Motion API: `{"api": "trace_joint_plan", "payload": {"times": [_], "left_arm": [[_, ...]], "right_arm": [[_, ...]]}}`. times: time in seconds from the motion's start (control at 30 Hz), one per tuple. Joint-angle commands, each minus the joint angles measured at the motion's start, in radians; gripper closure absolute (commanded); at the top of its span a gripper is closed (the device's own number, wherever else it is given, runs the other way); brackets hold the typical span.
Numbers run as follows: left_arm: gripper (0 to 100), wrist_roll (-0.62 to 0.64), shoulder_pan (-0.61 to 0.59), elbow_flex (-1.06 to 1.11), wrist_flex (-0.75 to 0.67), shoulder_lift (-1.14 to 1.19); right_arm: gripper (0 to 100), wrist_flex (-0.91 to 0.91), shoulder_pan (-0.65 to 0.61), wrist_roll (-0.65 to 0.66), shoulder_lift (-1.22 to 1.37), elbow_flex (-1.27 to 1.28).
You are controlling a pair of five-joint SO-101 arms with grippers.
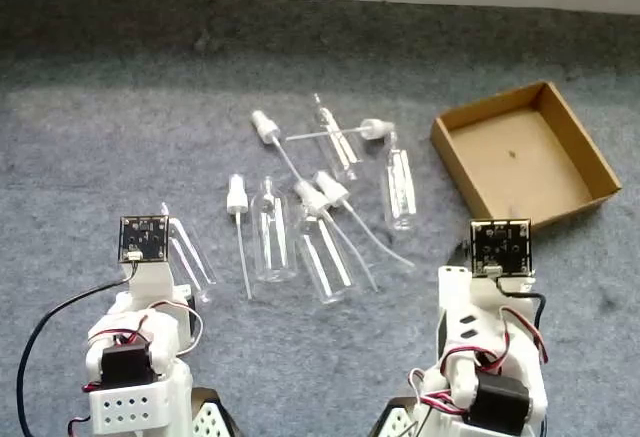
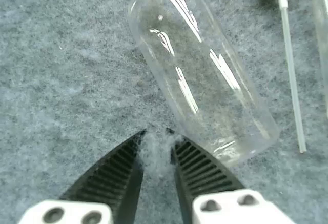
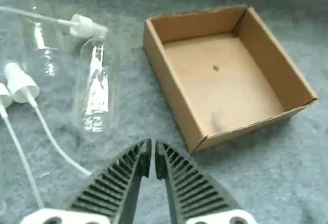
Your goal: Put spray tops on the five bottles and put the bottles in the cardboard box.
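Several clear bottles lie on the grey carpet, among them one (image 1: pixel 272 227) at the middle and one (image 1: pixel 398 187) nearer the cardboard box (image 1: pixel 457 164). Loose white spray tops (image 1: pixel 237 195) with long tubes lie among them. My left gripper (image 2: pixel 156 134) is shut with nothing in it, its tips just beside the base of a lying bottle (image 2: pixel 202 75). My right gripper (image 3: pixel 152 149) is shut and empty, high over the carpet short of the box (image 3: pixel 169 85). A bottle (image 3: pixel 95 85) lies ahead of it with a spray top (image 3: pixel 84 26) at its neck.
The box stands open at the back right with nothing inside. A thin spray tube (image 2: pixel 290 70) lies beside the left bottle. Another spray top (image 3: pixel 20 83) and its curved tube lie near the right gripper. Bare carpet stretches to the far left and in front.
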Motion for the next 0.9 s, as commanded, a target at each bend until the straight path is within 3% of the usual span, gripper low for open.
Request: {"api": "trace_joint_plan", "payload": {"times": [0.0,0.17,0.4,0.87], "left_arm": [[99,-0.008,-0.013,0.022,0.005,-0.007],[99,-0.008,-0.013,0.022,0.005,-0.007],[99,-0.008,-0.013,0.022,0.005,-0.007],[99,-0.008,-0.013,0.022,0.005,-0.007]], "right_arm": [[99.1,-0.093,0.065,0.063,0.002,-0.064],[99.1,-0.09,0.108,0.069,0.004,-0.082],[99.1,0.005,0.116,0.071,0.044,-0.354],[98.8,0.197,0.081,0.071,0.819,-0.7]]}}
